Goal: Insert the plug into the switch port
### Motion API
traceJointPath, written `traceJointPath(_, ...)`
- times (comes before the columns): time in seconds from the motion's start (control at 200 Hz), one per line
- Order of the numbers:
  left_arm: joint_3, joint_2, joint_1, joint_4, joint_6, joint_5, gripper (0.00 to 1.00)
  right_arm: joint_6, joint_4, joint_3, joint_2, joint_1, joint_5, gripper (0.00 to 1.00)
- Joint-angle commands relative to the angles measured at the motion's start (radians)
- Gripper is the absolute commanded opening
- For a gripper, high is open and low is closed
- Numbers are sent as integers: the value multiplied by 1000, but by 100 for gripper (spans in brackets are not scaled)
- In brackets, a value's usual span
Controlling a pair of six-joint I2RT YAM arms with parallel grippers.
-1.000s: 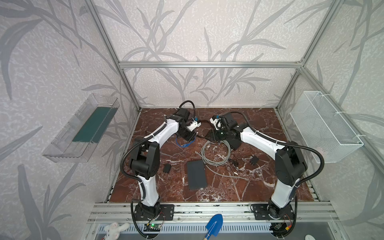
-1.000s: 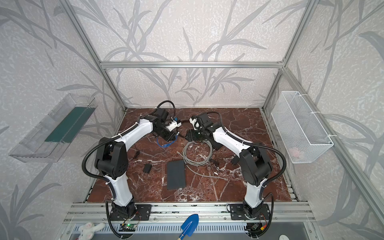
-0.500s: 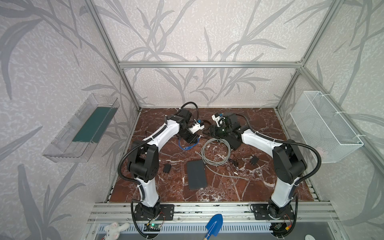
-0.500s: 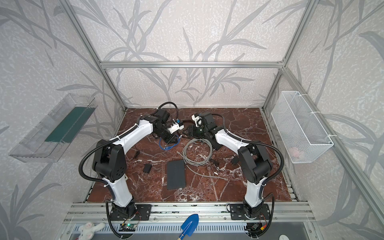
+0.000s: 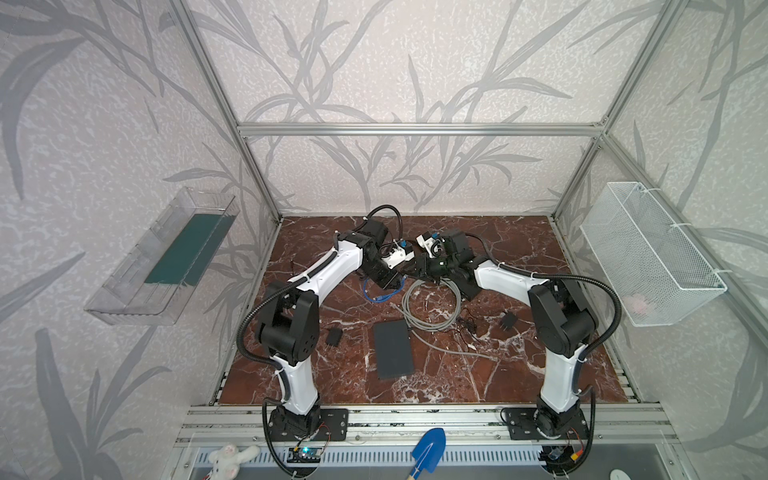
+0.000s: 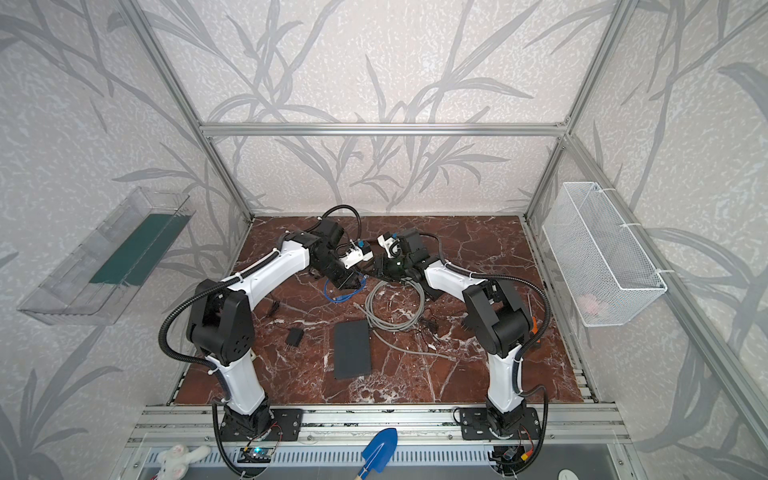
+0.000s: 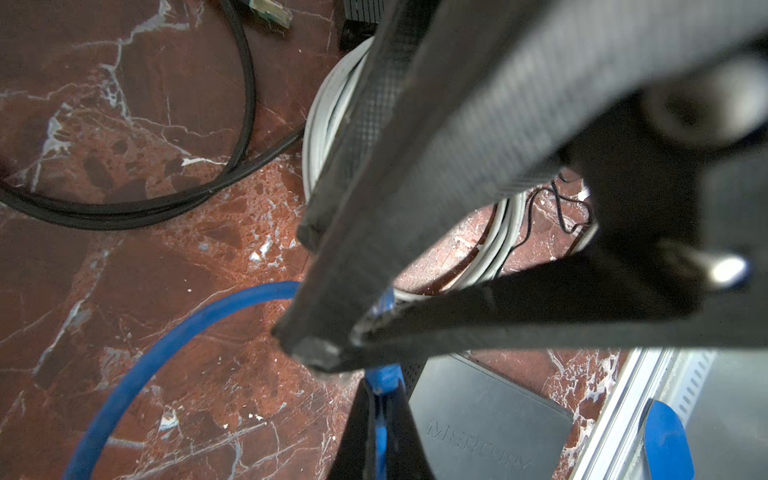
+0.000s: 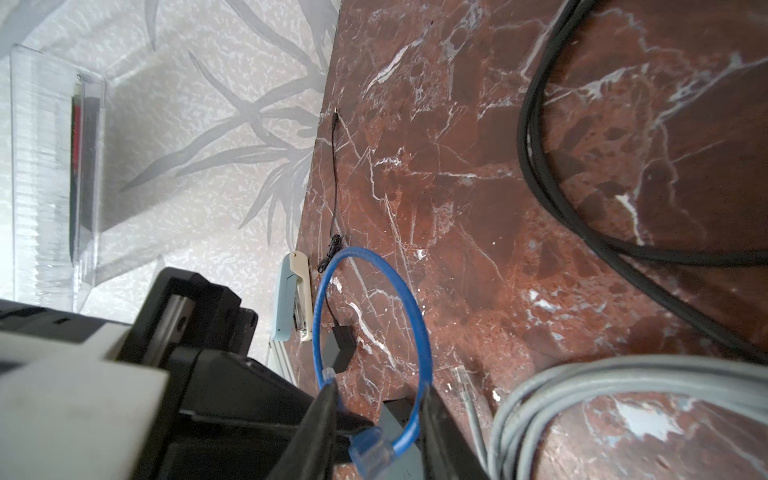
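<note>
The left gripper (image 7: pixel 380 399) is clamping the blue Ethernet cable (image 7: pixel 166 345) just behind its plug (image 8: pixel 370 451), near the back middle of the marble table (image 5: pixel 519 374). The right gripper (image 8: pixel 378 392) is reaching in beside it. Its jaws are standing part-closed on either side of the plug, and I cannot tell whether they are pinching it. The switch (image 5: pixel 469 286) appears to be lying near the front middle of the table, just in front of the grey cable coil (image 5: pixel 432 307), with its sockets hidden. For a clean handover, the right jaws should be gripping the plug body squarely, clip left free, while the left is holding firm. After that, the plug should be going in straight, with the switch braced against sliding.
</note>
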Motion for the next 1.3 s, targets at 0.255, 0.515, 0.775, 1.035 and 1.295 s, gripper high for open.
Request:
traceJointPath(0.255, -3, -11, -1, 12, -12, 38, 5, 10, 36, -53, -14, 2, -54, 19)
traceJointPath(0.515, -17, -22, 0, 36, -51, -11, 12, 42, -36, -39, -24, -2, -35, 8)
traceJointPath(0.775, -126, -126, -50, 209, -165, -116, 45, 197, -206, 29, -23, -35, 55, 6)
traceJointPath(1.035, -283, -161, -103, 422, -255, -166, 51, 243, -260, 40, -50, -36, 86, 5)
traceJointPath(1.295, -293, -117, -109, 494, -273, -194, 51, 281, -231, 22, -67, -37, 68, 5)
